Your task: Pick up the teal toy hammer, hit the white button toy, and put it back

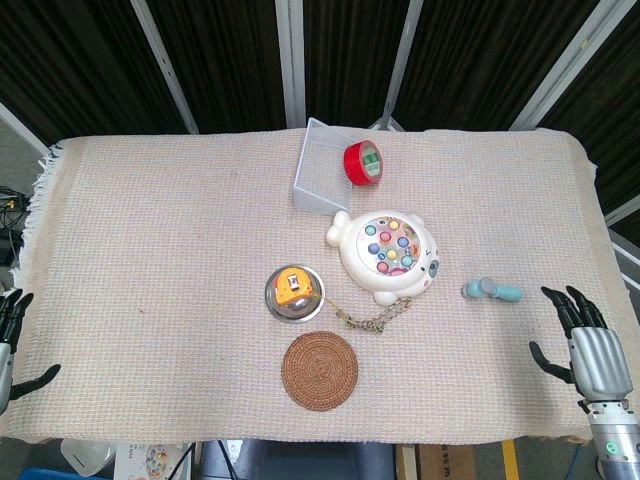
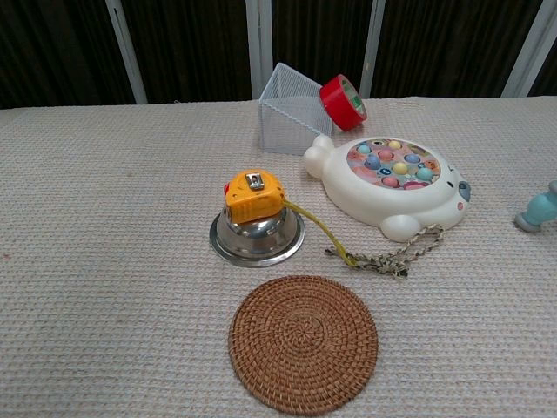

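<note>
The teal toy hammer (image 1: 492, 291) lies flat on the cloth to the right of the white button toy (image 1: 388, 254); the chest view shows only its head (image 2: 540, 209) at the right edge. The button toy (image 2: 392, 185) is seal-shaped with coloured buttons on top. My right hand (image 1: 588, 345) hovers near the table's right front corner, fingers spread, holding nothing, a short way right of and nearer than the hammer. My left hand (image 1: 12, 335) shows at the far left edge, fingers apart and empty. Neither hand appears in the chest view.
An orange tape measure (image 2: 253, 195) sits on an upturned steel bowl (image 2: 257, 233), its yellow cord and chain (image 2: 390, 256) trailing to the toy. A round woven coaster (image 2: 304, 343) lies in front. A tipped wire basket (image 1: 322, 168) and red tape roll (image 1: 364, 163) stand behind.
</note>
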Motion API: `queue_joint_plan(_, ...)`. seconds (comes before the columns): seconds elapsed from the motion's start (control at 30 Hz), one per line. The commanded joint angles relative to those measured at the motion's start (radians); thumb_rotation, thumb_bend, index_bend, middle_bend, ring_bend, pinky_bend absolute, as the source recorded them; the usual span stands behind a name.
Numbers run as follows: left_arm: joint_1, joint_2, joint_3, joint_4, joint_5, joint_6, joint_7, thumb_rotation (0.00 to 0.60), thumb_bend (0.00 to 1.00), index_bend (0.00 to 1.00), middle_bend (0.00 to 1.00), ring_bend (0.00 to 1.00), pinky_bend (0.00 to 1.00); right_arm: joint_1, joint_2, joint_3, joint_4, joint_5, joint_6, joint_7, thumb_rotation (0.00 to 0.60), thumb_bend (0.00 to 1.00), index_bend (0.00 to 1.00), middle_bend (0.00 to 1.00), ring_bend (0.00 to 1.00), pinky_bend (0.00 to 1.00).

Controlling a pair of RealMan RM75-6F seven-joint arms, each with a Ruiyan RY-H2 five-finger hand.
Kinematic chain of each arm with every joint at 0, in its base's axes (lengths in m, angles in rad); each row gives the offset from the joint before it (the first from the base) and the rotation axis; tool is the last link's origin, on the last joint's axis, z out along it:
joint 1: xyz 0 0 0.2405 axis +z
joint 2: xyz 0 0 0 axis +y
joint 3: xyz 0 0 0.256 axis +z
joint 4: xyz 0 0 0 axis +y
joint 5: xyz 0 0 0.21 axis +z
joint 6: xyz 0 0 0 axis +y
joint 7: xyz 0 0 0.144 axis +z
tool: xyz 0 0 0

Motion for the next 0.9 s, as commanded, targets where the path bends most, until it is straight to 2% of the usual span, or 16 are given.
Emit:
queue_joint_plan(0.03, 0.002, 0.001, 0.0, -0.001, -0.002, 0.0, 0.001, 0.6, 0.1, 0.0, 0.0, 0.0, 0.0, 0.002, 0.0, 0.001, -0.001, -0.004, -0.004, 0.0, 0.6, 0.35, 0.14, 0.19, 0.07, 0.14)
queue_joint_plan(0.33, 0.005, 0.0, 0.002, -0.003, 0.006, 0.002, 0.004, 0.6, 0.1, 0.0, 0.0, 0.0, 0.0, 0.007, 0.001, 0.007, 0.002, -0.013, -0.015, 0.017, 0.6, 0.35, 0.13, 0.19, 0.07, 0.14)
queue_joint_plan(0.53, 0.007, 0.001, 0.0, -0.007, 0.011, 0.007, 0.003, 0.6, 0.1, 0.01, 0.0, 0.0, 0.0, 0.016, 0.007, 0.013, 0.009, -0.006, -0.039, 0.046, 0.6, 0.35, 0.05, 0.19, 0.07, 0.14)
queue_joint_plan(0.73, 0.004, 0.008, -0.001, -0.02, 0.017, 0.002, 0.014, 0.6, 0.1, 0.01, 0.0, 0.0, 0.0, 0.05, 0.028, 0.028, 0.012, 0.015, -0.106, 0.073, 0.6, 0.35, 0.05, 0.16, 0.05, 0.14)
queue_joint_plan(0.9, 0.0, 0.016, -0.004, -0.033, 0.017, -0.004, 0.026, 0.6, 0.1, 0.02, 0.0, 0.0, 0.0, 0.115, 0.051, 0.057, 0.041, 0.066, -0.233, 0.122, 0.6, 0.35, 0.07, 0.13, 0.04, 0.14)
